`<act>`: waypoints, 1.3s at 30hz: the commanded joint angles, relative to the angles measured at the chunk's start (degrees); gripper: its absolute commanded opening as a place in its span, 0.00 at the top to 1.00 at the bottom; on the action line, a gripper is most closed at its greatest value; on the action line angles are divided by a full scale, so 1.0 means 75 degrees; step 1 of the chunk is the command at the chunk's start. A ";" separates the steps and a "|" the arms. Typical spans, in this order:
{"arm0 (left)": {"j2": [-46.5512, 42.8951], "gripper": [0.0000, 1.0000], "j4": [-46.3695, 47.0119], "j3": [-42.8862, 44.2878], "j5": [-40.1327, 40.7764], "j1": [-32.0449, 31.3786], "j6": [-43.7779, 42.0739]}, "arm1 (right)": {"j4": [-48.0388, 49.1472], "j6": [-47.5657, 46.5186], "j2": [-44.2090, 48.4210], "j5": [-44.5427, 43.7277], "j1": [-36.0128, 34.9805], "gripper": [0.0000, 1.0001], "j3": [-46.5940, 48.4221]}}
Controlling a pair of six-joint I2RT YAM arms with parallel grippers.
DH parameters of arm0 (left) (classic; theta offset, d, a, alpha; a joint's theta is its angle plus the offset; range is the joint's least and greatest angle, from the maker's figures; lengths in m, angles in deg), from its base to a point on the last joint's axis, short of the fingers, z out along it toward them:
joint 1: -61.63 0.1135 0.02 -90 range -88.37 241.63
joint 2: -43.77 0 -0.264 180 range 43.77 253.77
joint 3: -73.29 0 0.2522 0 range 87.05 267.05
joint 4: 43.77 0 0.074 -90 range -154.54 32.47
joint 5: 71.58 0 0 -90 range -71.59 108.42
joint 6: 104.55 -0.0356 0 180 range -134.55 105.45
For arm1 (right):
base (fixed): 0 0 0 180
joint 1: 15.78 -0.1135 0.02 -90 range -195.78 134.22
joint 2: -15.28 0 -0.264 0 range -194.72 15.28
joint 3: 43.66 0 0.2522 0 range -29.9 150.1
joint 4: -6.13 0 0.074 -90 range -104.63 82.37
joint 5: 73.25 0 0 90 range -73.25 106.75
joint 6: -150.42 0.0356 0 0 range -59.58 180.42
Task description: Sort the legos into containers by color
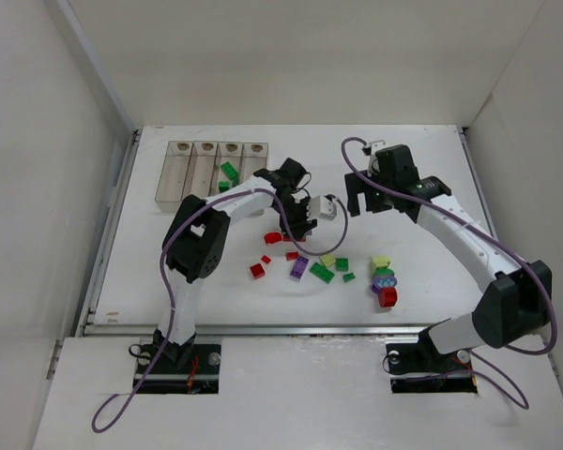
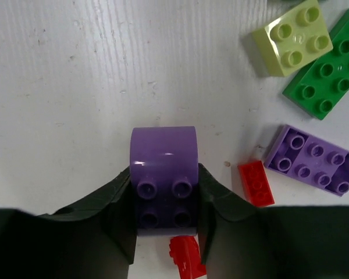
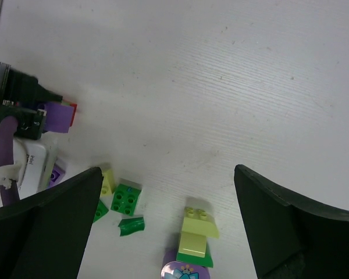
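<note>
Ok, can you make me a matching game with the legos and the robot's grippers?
Things:
1. purple round brick
2. farthest green bricks
3. right gripper
4. square yellow brick

Places or states:
a. open, holding nothing
b. in a bin
c. loose on the table
d. between the fingers of the left gripper

Pairs: 1-d, 2-b, 3-a, 4-c

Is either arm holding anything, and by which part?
The left gripper clamps a purple brick by its two opposite sides between its jaws; the right gripper holds nothing.
</note>
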 commanded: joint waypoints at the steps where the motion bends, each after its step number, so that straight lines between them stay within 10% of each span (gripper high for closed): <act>1: -0.0084 0.92 0.0026 0.0025 -0.0161 -0.0018 0.0139 | -0.0122 0.0020 0.0362 -0.0003 0.0050 0.00 0.0333; 12: -0.0716 1.00 -0.0513 0.1897 -0.1869 0.0778 0.1518 | -0.0123 -0.0413 0.1042 0.0405 0.0343 0.00 0.0579; 21: -0.1828 1.00 -0.0092 0.2848 -0.4403 0.2020 0.3114 | 0.1761 -0.1011 0.1405 0.4073 0.0016 0.00 0.0579; 39: -0.3166 1.00 -0.0594 0.2181 -0.5482 0.1775 0.1944 | 0.3193 -0.1609 -0.0071 0.5481 -0.1063 0.17 0.1914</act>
